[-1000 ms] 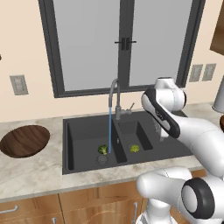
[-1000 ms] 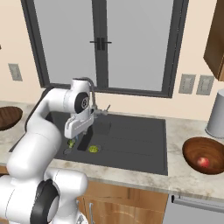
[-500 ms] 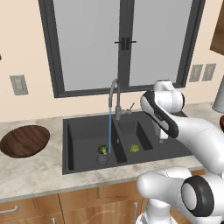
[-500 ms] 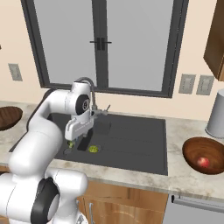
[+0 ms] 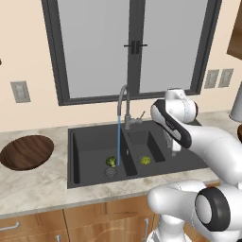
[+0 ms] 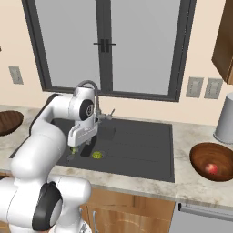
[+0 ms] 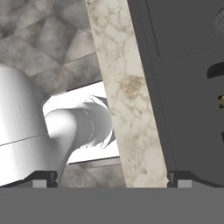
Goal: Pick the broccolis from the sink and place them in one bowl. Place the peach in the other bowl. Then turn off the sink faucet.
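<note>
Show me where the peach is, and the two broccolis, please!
Peach [image 6: 210,168], right base view, middle of the red fruit inside the brown bowl.
Left broccoli [image 5: 111,161], left base view, top of the floret beside the water stream.
Right broccoli [image 5: 145,161], left base view, top of the floret in the smaller basin.

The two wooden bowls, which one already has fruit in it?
The bowl on the counter right of the sink: a peach lies inside. The bowl left of the sink holds nothing.

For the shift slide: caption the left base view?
Water runs from the faucet; two broccolis sit in the sink.
</note>
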Motion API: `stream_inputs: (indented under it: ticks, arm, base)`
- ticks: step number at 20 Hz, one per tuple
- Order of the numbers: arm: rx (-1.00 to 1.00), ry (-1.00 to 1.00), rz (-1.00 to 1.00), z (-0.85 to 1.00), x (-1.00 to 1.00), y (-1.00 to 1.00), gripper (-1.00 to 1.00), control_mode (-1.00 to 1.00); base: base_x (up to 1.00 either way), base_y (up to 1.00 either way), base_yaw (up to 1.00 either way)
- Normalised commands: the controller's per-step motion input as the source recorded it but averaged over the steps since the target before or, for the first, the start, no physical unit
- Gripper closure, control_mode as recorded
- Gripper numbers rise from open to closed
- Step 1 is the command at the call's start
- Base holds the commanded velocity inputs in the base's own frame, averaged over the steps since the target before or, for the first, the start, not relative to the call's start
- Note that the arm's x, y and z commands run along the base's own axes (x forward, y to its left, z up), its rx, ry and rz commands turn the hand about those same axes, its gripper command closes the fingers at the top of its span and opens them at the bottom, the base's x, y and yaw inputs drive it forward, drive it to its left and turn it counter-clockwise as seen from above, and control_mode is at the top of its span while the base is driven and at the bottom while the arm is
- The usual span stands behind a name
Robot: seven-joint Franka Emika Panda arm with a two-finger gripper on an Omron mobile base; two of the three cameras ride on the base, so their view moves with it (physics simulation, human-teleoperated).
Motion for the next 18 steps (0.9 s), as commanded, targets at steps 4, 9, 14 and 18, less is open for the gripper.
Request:
stream_inputs:
  ticks: [4,9,14,18]
  arm:
    - [0.0,0.0,0.0,-0.06,0.0,0.16,-1.0,-1.0]
    - [0.0,0.0,0.01,-0.07,0.0,0.14,-1.0,-1.0]
    - [0.0,0.02,0.0,-0.06,0.03,0.01,-1.0,-1.0]
    - [0.0,0.02,0.0,-0.07,0.1,0.0,-1.0,-1.0]
  base:
    - [0.0,0.0,0.0]
    - [0.0,0.0,0.0]
    - [0.0,0.0,0.0]
    - [0.0,0.0,0.0]
